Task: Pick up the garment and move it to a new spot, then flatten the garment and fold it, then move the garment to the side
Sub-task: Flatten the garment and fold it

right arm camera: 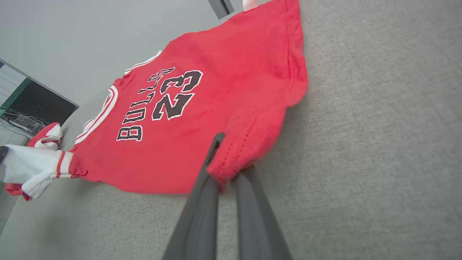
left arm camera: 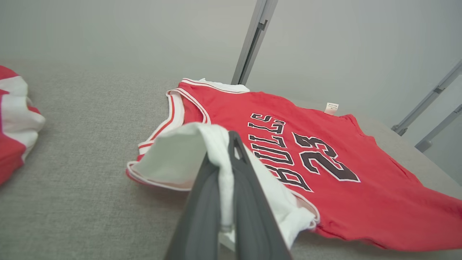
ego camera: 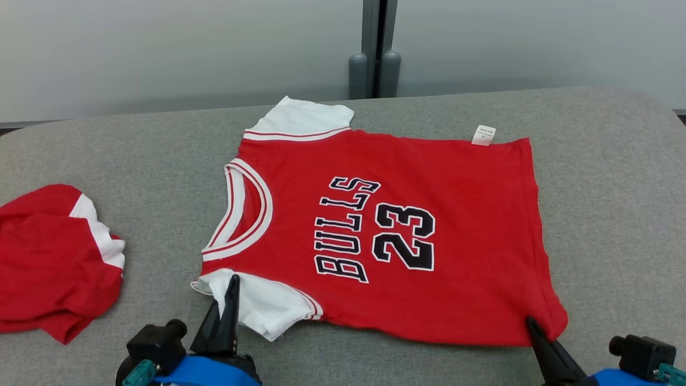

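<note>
Red jersey lies flat; left hand pinches its sleeve, right hand its hem

i see a grey fabric surface carrying two things: a red bulls jersey spread flat ahead of both pairs of jaws, its near edge caught in them, and a crumpled red-and-white garment well to the left of the jaws of my left gripper.

Red cloth: cut off by the head view's left edge.
White tag on shirt: print too small to read.
</note>
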You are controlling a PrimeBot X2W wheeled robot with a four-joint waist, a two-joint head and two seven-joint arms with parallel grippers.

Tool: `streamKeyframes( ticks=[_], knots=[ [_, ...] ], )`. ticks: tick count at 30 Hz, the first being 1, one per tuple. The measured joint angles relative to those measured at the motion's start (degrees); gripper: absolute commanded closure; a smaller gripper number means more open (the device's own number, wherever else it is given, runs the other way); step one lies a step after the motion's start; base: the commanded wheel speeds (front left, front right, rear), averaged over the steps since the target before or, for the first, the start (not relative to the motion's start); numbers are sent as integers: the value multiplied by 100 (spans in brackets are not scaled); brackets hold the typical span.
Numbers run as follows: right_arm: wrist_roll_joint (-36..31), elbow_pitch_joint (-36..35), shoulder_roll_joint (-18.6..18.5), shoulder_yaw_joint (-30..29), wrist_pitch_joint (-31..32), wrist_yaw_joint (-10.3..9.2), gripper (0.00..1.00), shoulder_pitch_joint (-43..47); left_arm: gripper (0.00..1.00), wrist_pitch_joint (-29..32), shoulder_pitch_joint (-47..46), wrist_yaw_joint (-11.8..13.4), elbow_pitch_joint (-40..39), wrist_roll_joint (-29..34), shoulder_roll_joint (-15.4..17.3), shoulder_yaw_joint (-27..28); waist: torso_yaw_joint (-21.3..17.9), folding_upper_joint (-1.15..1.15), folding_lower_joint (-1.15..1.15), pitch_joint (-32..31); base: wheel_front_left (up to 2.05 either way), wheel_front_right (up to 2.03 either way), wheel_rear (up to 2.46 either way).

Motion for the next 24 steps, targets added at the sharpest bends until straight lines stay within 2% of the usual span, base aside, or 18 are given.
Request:
streamKeyframes(
  ticks=[12, 24],
  knots=[
    [-12, 69, -18, -71, 327, 0, 100, -738, 100, 211, -1092, -236, 565, 107, 154, -42, -170, 1, 1, 284, 0, 0, 0],
    [-65, 659, 27, -70, 517, 0, 100, -1731, 100, 237, -2150, -474, 1633, 156, 211, -78, -326, 0, 0, 630, 0, 0, 0]
  ],
)
